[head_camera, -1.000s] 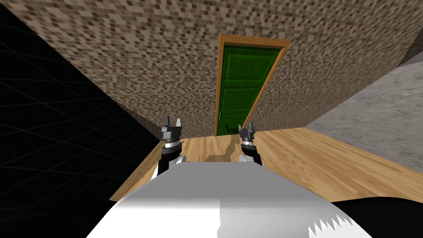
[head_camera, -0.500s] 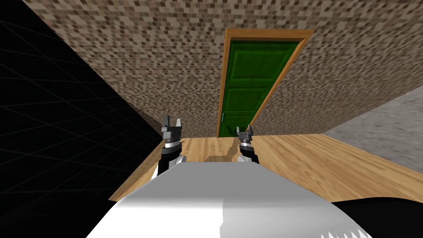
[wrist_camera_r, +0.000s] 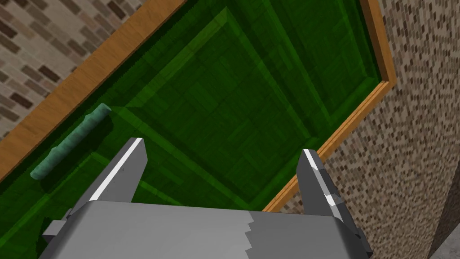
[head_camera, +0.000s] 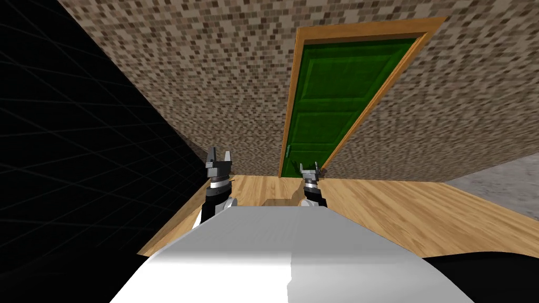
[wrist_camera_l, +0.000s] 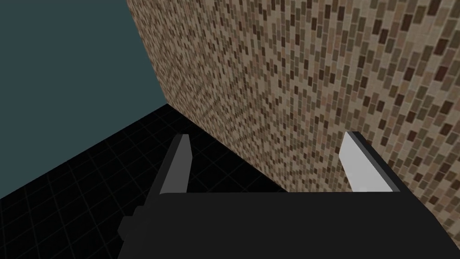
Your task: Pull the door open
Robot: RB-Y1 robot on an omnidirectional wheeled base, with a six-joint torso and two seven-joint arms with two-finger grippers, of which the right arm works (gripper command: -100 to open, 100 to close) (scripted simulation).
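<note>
Green door (head_camera: 337, 100) is seen shut in a wooden frame (head_camera: 292, 94), ahead in the tiled wall (head_camera: 221, 79). Its pale handle (wrist_camera_r: 69, 141) is untouched beside the right pincer (wrist_camera_r: 224, 155), spread wide. The left pincer (head_camera: 220, 157) is likewise wide.

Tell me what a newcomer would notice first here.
The bright green door in its orange wooden frame stands out against the speckled brown tiled wall ahead. Its pale green bar handle lies off to one side of the right gripper, whose fingers are open and empty. To the left a black area spreads beyond the wall's edge.
</note>
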